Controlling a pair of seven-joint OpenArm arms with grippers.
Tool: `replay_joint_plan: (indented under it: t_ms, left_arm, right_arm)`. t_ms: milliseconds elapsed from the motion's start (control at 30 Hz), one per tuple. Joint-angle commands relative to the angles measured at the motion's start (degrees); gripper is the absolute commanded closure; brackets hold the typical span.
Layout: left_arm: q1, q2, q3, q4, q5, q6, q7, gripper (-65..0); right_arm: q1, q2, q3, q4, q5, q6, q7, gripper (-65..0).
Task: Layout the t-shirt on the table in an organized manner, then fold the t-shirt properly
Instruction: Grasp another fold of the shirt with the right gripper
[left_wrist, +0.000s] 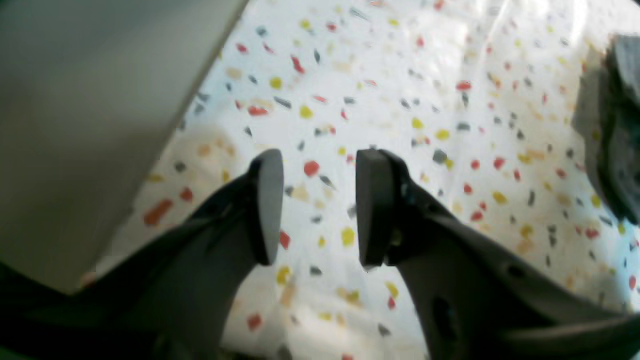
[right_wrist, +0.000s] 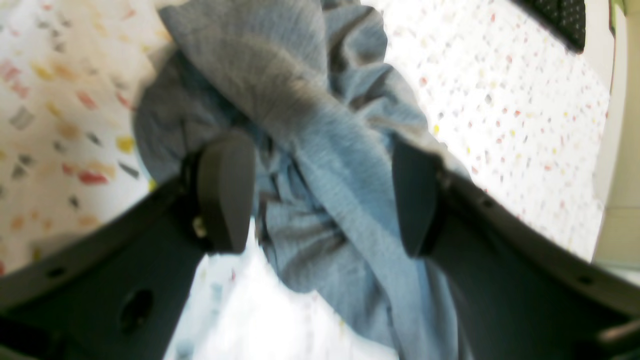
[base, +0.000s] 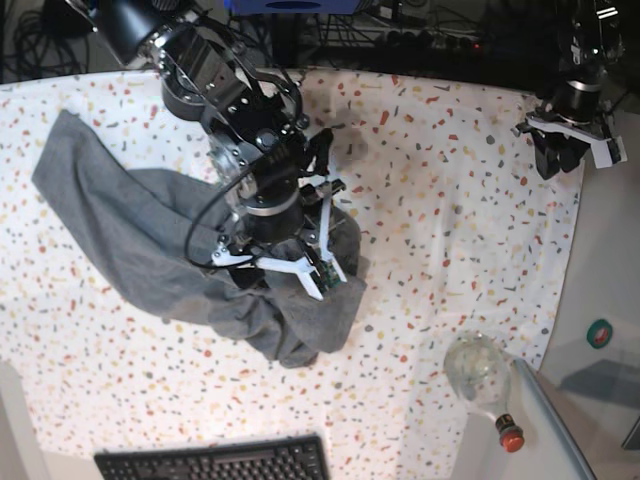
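Note:
The heather-grey t-shirt (base: 120, 230) lies crumpled on the left half of the speckled table (base: 450, 230), with one part stretched toward the far left corner. My right gripper (base: 300, 262) hovers over the bunched right end of the t-shirt. In the right wrist view this gripper (right_wrist: 320, 165) is open wide, and the t-shirt (right_wrist: 300, 100) lies on the table below its fingers. My left gripper (base: 570, 150) is far from the shirt, at the table's far right edge. Seen from the left wrist, the left gripper (left_wrist: 319, 180) stands open above bare table (left_wrist: 400, 75).
A glass bottle (base: 480, 375) with a red cap lies at the front right, on a plain surface by the cloth's edge. At the front edge sits a black keyboard (base: 215, 462). The left wrist view shows a plain grey surface (left_wrist: 75, 125) beside the cloth and a dark grey shape (left_wrist: 620, 125) at right.

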Motion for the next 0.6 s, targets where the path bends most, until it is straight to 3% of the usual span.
replay_joint_plan:
  t_ms: [0,133,467,500,567]
  left_arm:
    - [0.50,-0.98,-0.50,1.12,-0.09,0.17,-1.37,-23.0]
    - [1.12,-0.98,-0.50,1.03,-0.09,0.17,-1.55,-23.0]
    - [1.12,-0.89,-0.50,0.94,-0.09,0.17,-1.46,-23.0]
    - [1.03,-0.89,-0.50,0.94,-0.09,0.17,-1.46,-23.0]
    - [0.85,-0.89,-0.50,0.94,-0.09,0.17,-1.46,-23.0]
  right_arm:
    - [1.98,-1.13,-0.65,-1.51,-0.75,-0.30,0.77,-41.1]
    - [6.20,-4.39,-1.17,-9.60,-0.83,-0.30,0.77,-41.1]
    - [13.40,-5.00,-1.08,-24.63,-0.83,-0.39,3.93,-40.4]
    - [13.58,-5.00,-1.08,-25.60,-0.83,-0.39,4.02,-39.5]
    - [13.32,-4.91,-1.08,-25.25,-0.83,-0.39,4.37,-29.4]
